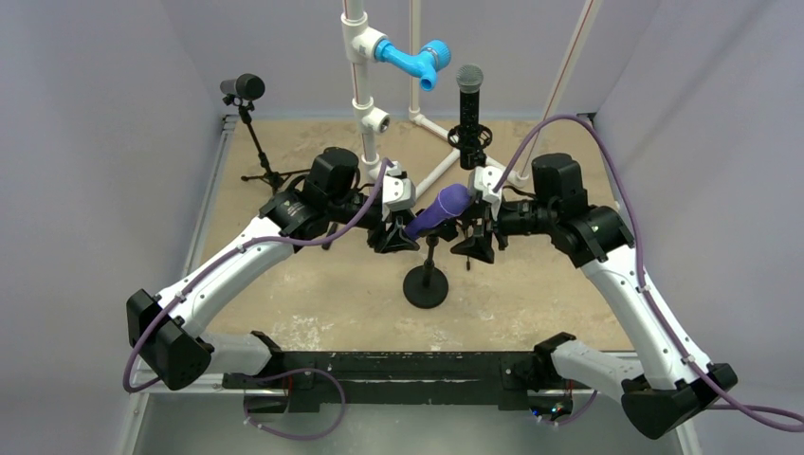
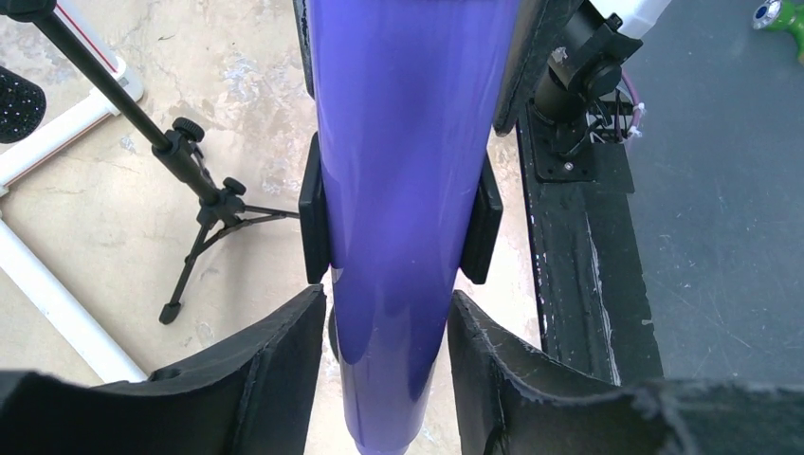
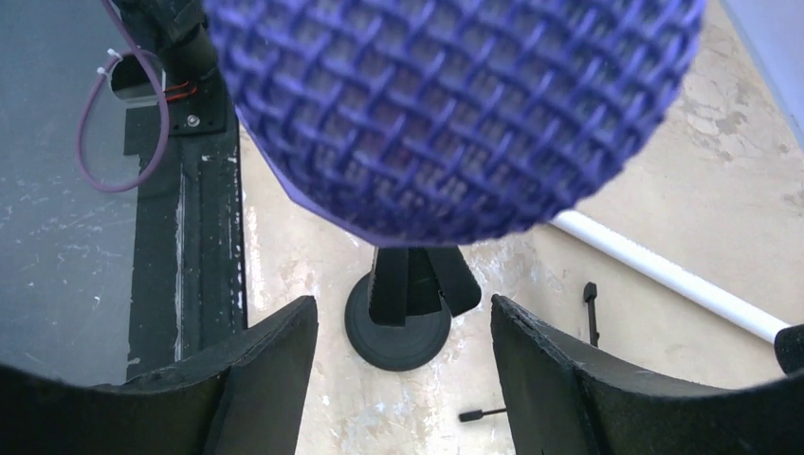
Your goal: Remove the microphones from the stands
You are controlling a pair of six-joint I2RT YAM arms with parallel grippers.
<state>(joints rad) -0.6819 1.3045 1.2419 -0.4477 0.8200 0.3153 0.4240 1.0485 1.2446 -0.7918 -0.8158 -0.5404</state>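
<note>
Left wrist view: left fingers [image 2: 275, 379] flank the microphone [image 2: 403, 190] edges, grip unclear; right fingers [image 3: 265, 379] gape empty.

Glossy purple microphone [image 1: 438, 210], its head a purple lattice mesh; black stand [image 1: 426, 286]; bench [image 1: 313, 303] mottled tan with pale patches. At the far side, a bright blue fitting [image 1: 412, 62] and white pipes [image 1: 359, 85].

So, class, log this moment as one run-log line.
left claw: astride purple microphone, grip unclear | right claw: open, near head | stand: microphone in clip
</note>
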